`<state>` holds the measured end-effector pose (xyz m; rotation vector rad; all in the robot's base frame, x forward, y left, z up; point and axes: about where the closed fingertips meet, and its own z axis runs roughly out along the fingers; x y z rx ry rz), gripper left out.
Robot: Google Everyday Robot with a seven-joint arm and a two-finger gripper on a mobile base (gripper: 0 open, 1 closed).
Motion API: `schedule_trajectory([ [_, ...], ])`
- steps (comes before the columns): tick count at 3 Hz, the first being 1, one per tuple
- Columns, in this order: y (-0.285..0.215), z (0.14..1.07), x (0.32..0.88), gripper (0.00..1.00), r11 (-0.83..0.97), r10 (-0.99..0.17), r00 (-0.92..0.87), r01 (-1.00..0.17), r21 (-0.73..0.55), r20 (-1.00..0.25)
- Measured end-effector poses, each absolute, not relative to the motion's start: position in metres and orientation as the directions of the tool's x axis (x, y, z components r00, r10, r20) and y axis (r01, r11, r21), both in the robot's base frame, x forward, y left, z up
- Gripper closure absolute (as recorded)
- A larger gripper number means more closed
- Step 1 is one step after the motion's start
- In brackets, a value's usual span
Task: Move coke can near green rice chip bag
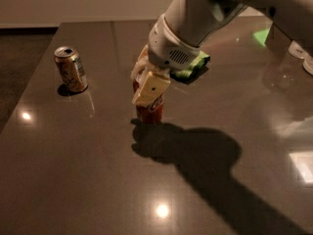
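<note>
- At the middle of the dark table (58, 180), the gripper (148, 96) hangs from the white arm (195, 18), which reaches in from the upper right. It is clamped about the coke can (149, 112), with one cream finger pad (152, 87) lying across the can's front.
- Position of the coke can: directly under the wrist, between the gold can (71, 68) at the left and the green rice chip bag (194, 66) behind it to the right. Whether its base rests on the table or is just clear of it cannot be told.
- Green rice chip bag: flat, light green, largely hidden behind the wrist; near the coke can but apart from it.
- Step in hand (judged): carrying the gripped can toward the bag. The remaining travel appears short, back and to the right.
- Good execution: keep the can upright and low. Stop beside the bag's near edge without pressing on it. Release only once the base sits flat, then withdraw straight up so the fingers do not tip the can.
- Appearance of the coke can: only the lower red body shows, standing upright. The top is mostly covered by the fingers, with part of the white lettering showing below them.
- The gold can stands well apart, outside the likely path.
</note>
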<state>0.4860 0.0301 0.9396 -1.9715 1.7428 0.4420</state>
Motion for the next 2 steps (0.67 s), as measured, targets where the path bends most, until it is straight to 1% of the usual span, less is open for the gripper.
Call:
schedule_trajectory([
  [2,-0.011,0.947,0.559,1.00,0.068,-0.814,-0.014,-0.995,-0.071,-0.581],
])
